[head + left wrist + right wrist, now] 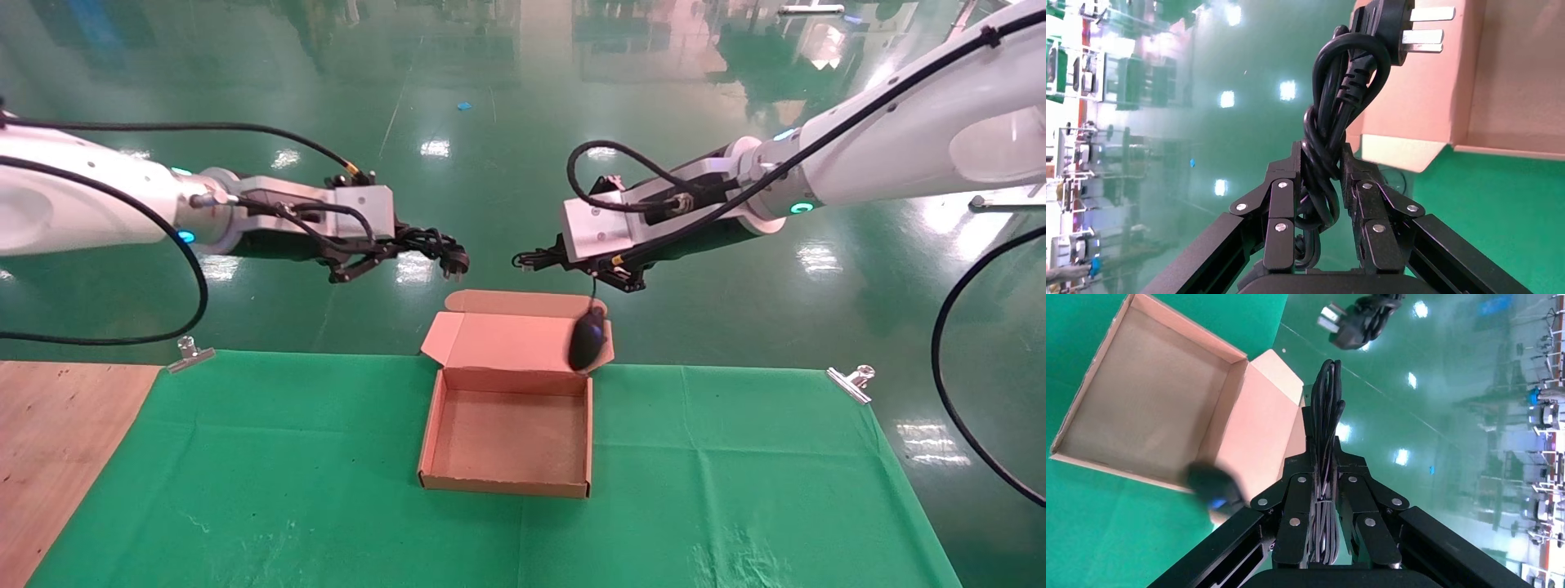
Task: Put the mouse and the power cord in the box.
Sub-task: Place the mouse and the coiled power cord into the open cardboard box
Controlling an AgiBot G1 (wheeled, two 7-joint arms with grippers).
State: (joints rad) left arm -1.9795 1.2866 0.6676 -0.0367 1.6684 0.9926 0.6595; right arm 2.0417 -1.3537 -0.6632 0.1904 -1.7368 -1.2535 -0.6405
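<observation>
Hanging by its cable from the clenched right hand, the mouse dangles over the box lid, the open tray at 7 o'clock; left hand grips the power cord.

Your head camera looks forward and down from above, taking in the whole counter and both arms. Each wrist camera sits close behind its own fingers, looking out along them. All three views share the box with its lid open
</observation>
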